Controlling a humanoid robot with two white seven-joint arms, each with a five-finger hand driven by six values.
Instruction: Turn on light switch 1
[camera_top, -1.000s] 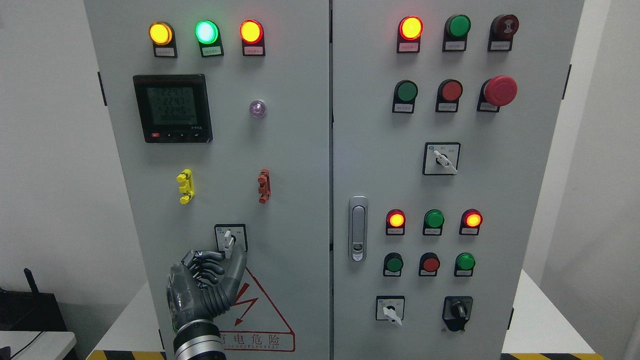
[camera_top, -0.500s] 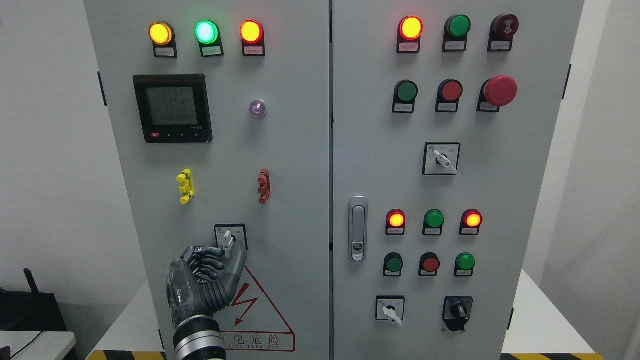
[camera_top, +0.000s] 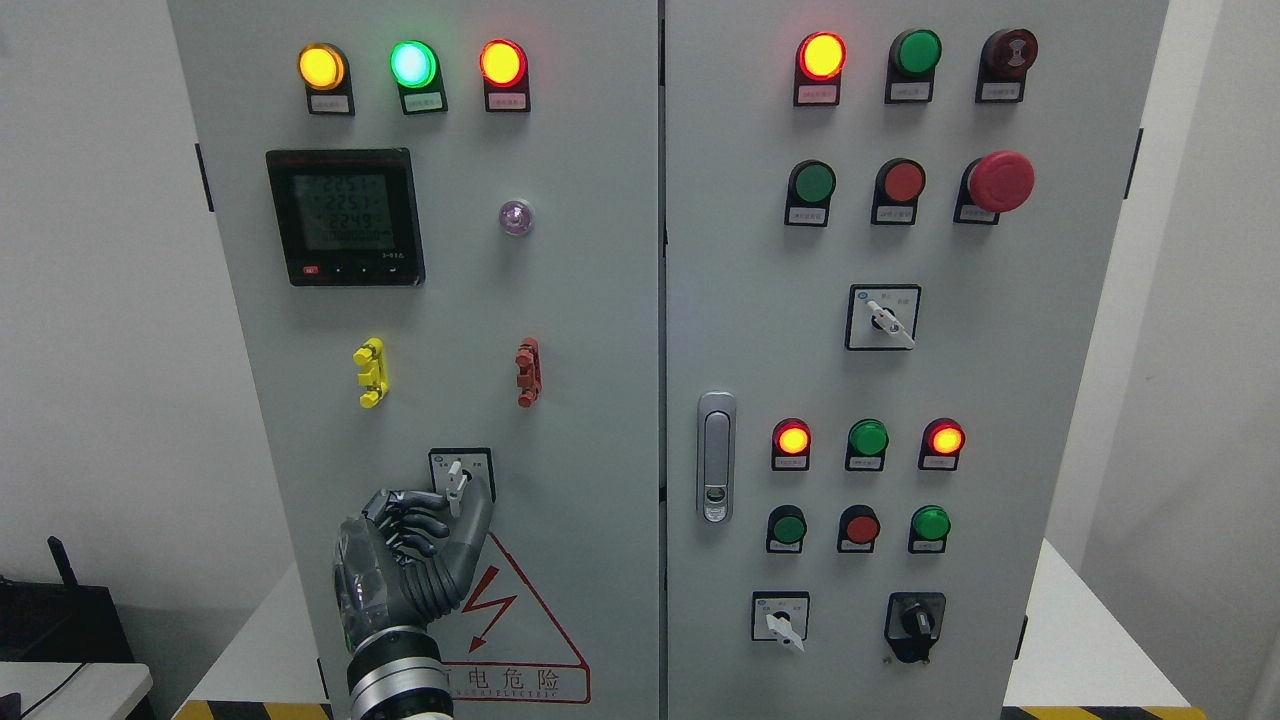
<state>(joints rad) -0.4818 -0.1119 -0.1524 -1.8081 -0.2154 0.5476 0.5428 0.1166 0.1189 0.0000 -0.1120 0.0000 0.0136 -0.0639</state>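
Fingers (camera_top: 425, 522) of my left hand (camera_top: 410, 560) have curled tighter beside the rotary switch (camera_top: 458, 480), barely touching its lever, so light 1 isn't on yet

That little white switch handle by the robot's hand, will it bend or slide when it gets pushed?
The white switch handle looks like hard plastic, so it probably won't bend. Fixed on its square plate, it likely turns rather than slides. It's small, so the left hand might slip off.
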